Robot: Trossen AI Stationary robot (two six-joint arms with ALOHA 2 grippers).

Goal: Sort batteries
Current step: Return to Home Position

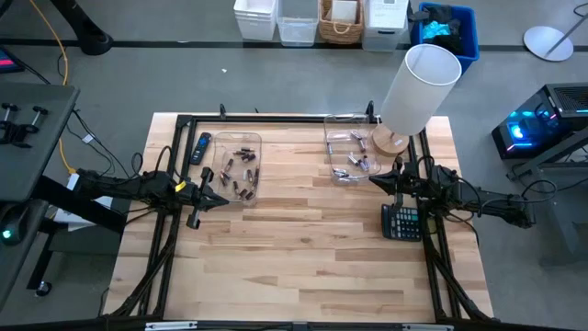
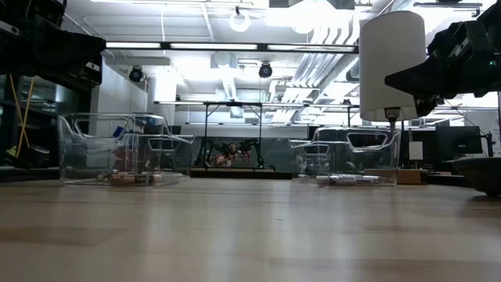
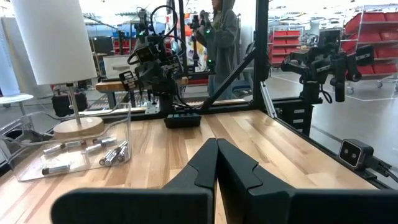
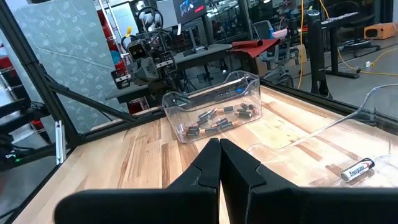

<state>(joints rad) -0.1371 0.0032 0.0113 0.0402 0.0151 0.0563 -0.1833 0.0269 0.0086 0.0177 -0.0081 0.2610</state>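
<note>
Two clear bins stand on the wooden table. The left bin holds several dark batteries lying on its floor. Silvery batteries lie on the floor of the right bin; one labelled battery shows close by in the right wrist view. My left gripper is shut and level, just near of the left bin. My right gripper is shut and level, beside the right bin's near corner. Neither holds anything.
A white-shaded lamp on a wooden base stands right of the right bin. A dark calculator lies under the right arm, and a slim remote lies left of the left bin. A person stands beyond the table.
</note>
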